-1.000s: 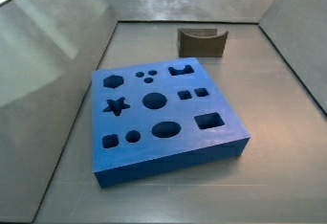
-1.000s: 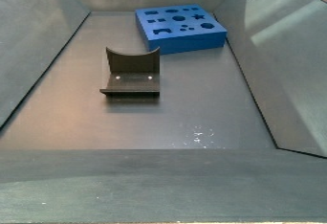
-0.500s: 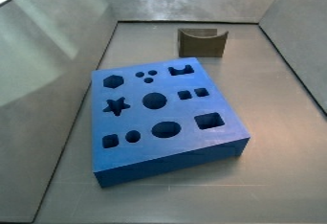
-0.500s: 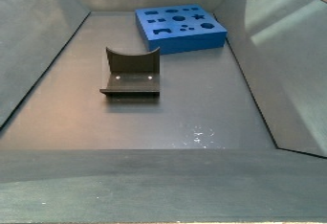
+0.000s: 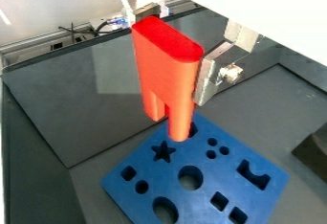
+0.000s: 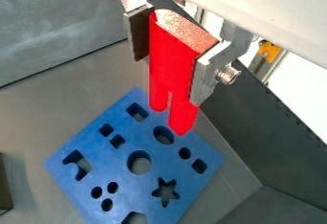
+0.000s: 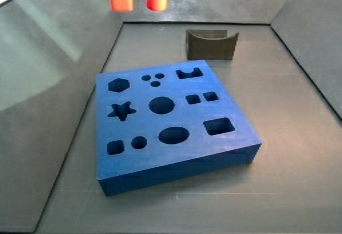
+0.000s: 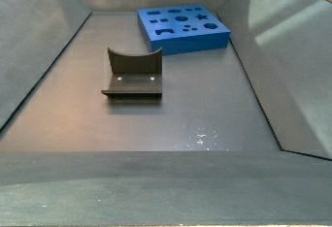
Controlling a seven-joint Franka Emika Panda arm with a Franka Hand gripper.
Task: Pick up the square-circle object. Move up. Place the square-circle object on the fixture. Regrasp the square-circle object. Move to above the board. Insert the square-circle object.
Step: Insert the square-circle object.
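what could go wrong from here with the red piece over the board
The gripper holds the red piece high above the board, slotted end down. The board has many similar holes, so descent may hit the wrong one or jam on a rim. The grip is near the piece's top, so contact might tilt it.

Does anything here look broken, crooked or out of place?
Nothing stands out. The gripper holds the square-circle object upright above the board, which lies flat and whole. The fixture stands empty on the floor.

Matte grey floor (image 8: 195, 95), pale speckles (image 8: 201, 136) on it near the front edge. Sloped grey walls (image 7: 54, 48) around, glossy. Dark cables (image 5: 79, 29) beyond a wall in a wrist view.
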